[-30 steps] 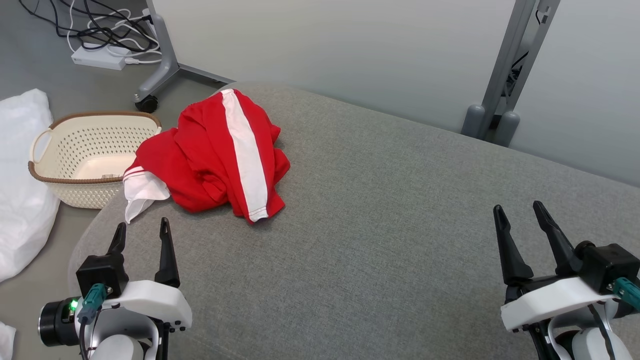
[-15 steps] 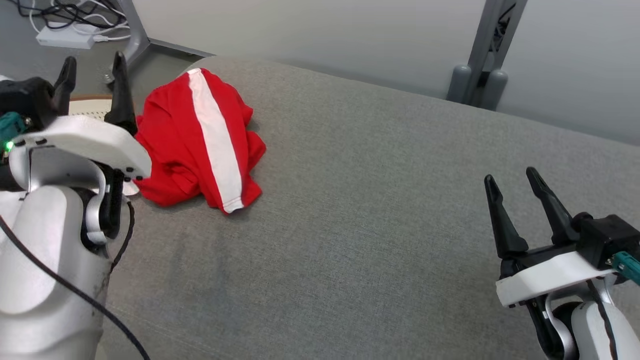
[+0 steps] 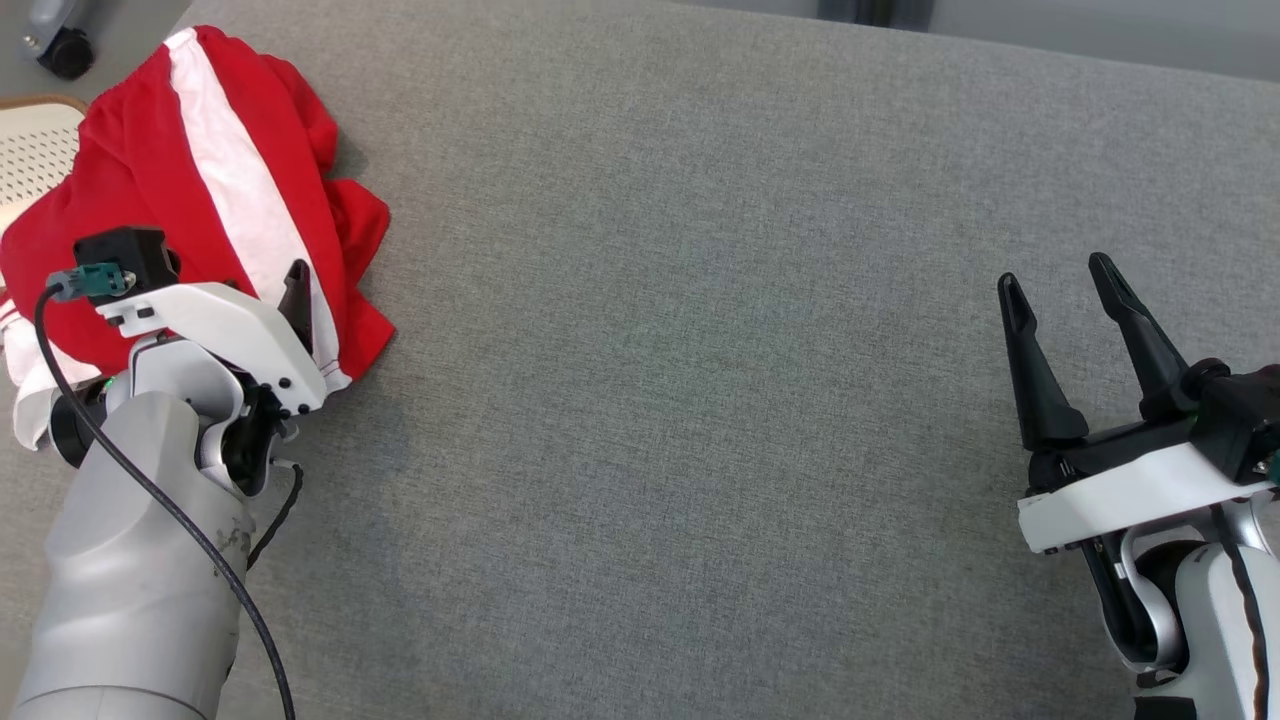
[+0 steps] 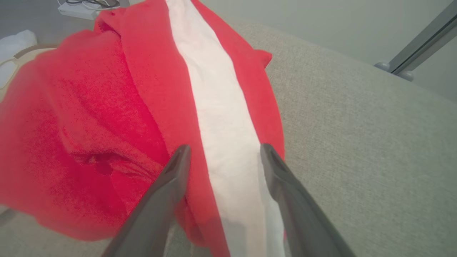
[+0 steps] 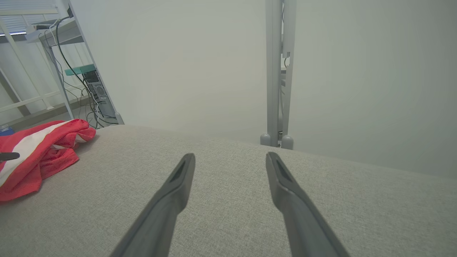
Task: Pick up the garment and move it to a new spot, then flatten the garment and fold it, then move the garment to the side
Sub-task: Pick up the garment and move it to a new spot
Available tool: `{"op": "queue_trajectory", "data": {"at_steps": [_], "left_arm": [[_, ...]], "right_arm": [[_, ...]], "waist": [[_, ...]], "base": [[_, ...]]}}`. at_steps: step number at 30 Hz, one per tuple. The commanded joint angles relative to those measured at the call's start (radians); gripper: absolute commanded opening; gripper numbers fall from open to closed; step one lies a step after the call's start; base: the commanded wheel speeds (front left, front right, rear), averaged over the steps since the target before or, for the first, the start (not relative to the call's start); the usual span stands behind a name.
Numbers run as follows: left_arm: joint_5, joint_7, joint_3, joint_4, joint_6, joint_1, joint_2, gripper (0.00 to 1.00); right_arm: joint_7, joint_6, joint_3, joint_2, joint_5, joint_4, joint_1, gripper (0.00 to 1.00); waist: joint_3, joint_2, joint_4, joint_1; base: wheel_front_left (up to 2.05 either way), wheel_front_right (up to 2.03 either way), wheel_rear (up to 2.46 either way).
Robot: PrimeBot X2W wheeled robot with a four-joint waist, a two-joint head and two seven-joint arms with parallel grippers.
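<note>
The garment point(image 3: 130, 170) is a crumpled red piece with a broad white stripe, lying at the far left of the grey padded surface point(image 3: 700, 300). My left gripper point(image 3: 225, 275) hangs over its near edge, open. In the left wrist view the garment point(image 4: 107, 107) lies close below, and the left gripper point(image 4: 225, 147) has its two fingers either side of the white stripe, with nothing pinched. My right gripper point(image 3: 1054, 272) stands open at the right above bare fabric, far from the garment. The right wrist view has the right gripper point(image 5: 230, 155) open, with the garment point(image 5: 35, 157) at the far left.
A cream perforated basket point(image 3: 30, 150) sits just off the surface's left edge behind the garment, and a caster wheel point(image 3: 65, 50) stands beyond it. A grey metal post point(image 5: 278, 71) rises behind the surface's far edge. Cables and a shelf frame point(image 5: 89, 89) stand at the back left.
The head camera has tipped down and closer. My left arm has reached forward and lowered its open fingers over the garment's near edge. The right gripper has shifted and lowered a little, still open.
</note>
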Motion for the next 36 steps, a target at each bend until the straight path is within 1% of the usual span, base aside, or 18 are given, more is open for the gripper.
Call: {"op": "queue_trajectory", "data": {"at_steps": [1, 6, 7, 8, 9, 10, 14, 21, 23, 25, 26, 28, 29, 33, 36], "left_arm": [[-0.001, -0.003, -0.001, 0.017, -0.005, -0.020, 0.005, 1.00], [-0.012, -0.018, -0.002, 0.119, -0.019, -0.047, -0.004, 1.00], [-0.016, -0.018, -0.002, 0.137, -0.025, -0.052, -0.006, 0.49], [-0.017, -0.018, -0.002, 0.154, -0.028, -0.057, -0.006, 0.27], [-0.022, -0.021, -0.001, 0.170, -0.034, -0.062, -0.008, 0.00], [-0.021, -0.042, 0.001, 0.191, -0.033, -0.076, 0.000, 0.00], [-0.015, -0.133, 0.007, 0.201, -0.021, -0.101, 0.012, 0.00], [-0.006, -0.304, 0.018, 0.160, -0.007, -0.136, 0.032, 0.00], [0.004, -0.346, 0.017, 0.123, 0.009, -0.142, 0.047, 0.00], [0.010, -0.356, 0.017, 0.105, 0.013, -0.143, 0.051, 0.00], [0.016, -0.363, 0.016, 0.085, 0.019, -0.141, 0.055, 0.00], [0.019, -0.373, 0.016, 0.037, 0.012, -0.126, 0.053, 0.00], [0.026, -0.376, 0.015, 0.012, 0.016, -0.113, 0.057, 0.00], [0.043, -0.382, 0.005, -0.108, 0.037, -0.053, 0.056, 0.00], [0.057, -0.384, -0.009, -0.223, 0.053, 0.017, 0.040, 0.00]], "right_arm": [[0.005, 0.002, -0.001, -0.007, -0.003, -0.005, -0.009, 1.00], [0.007, 0.002, 0.007, -0.011, -0.003, -0.008, -0.021, 1.00], [0.007, 0.002, 0.007, -0.013, -0.001, -0.007, -0.022, 1.00], [0.007, 0.002, 0.006, -0.015, 0.000, -0.005, -0.027, 1.00], [0.006, 0.002, 0.004, -0.015, 0.002, -0.004, -0.032, 1.00], [0.003, 0.002, 0.002, -0.017, 0.001, -0.003, -0.039, 1.00], [-0.003, 0.002, -0.012, -0.018, 0.001, 0.005, -0.028, 1.00], [-0.016, 0.002, -0.035, 0.000, 0.005, 0.023, 0.008, 1.00], [-0.023, 0.002, -0.037, 0.008, 0.006, 0.028, 0.021, 1.00], [-0.024, 0.002, -0.037, 0.010, 0.006, 0.030, 0.026, 1.00], [-0.026, 0.002, -0.037, 0.013, 0.007, 0.032, 0.028, 1.00], [-0.032, 0.002, -0.039, 0.016, 0.008, 0.037, 0.039, 1.00], [-0.033, 0.002, -0.040, 0.019, 0.009, 0.041, 0.046, 1.00], [-0.041, 0.002, -0.039, 0.030, 0.014, 0.052, 0.065, 1.00], [-0.046, 0.002, -0.042, 0.039, 0.018, 0.056, 0.078, 1.00]], "waist": [[0.011, 0.0000, -0.004, -0.0001], [0.029, 0.0000, -0.009, -0.0001], [0.032, 0.0000, -0.010, -0.0001], [0.034, 0.0000, -0.011, -0.0001], [0.034, 0.0000, -0.012, -0.0001], [0.033, 0.0000, -0.014, -0.0001], [0.016, 0.0000, -0.010, -0.0001], [-0.051, 0.0000, 0.007, -0.0001], [-0.085, 0.0000, 0.013, -0.0001], [-0.097, 0.0000, 0.014, -0.0001], [-0.108, 0.0000, 0.015, -0.0001], [-0.135, 0.0000, 0.017, -0.0001], [-0.148, 0.0000, 0.017, -0.0001], [-0.194, 0.0000, 0.010, -0.0001], [-0.218, 0.0000, 0.000, -0.0001]], "base": [[0.00, 0.00, 0.00], [0.00, 0.00, 0.00], [0.00, 0.00, 0.00], [0.00, 0.00, 0.00], [0.00, 0.00, 0.00], [0.00, 0.00, 0.00], [0.00, 0.00, 0.00], [0.00, 0.00, 0.00], [0.00, 0.00, 0.00], [0.00, 0.00, 0.00], [0.00, 0.00, 0.00], [0.00, 0.00, 0.00], [0.00, 0.00, 0.00], [0.00, 0.00, 0.00], [0.00, 0.00, 0.00]]}}
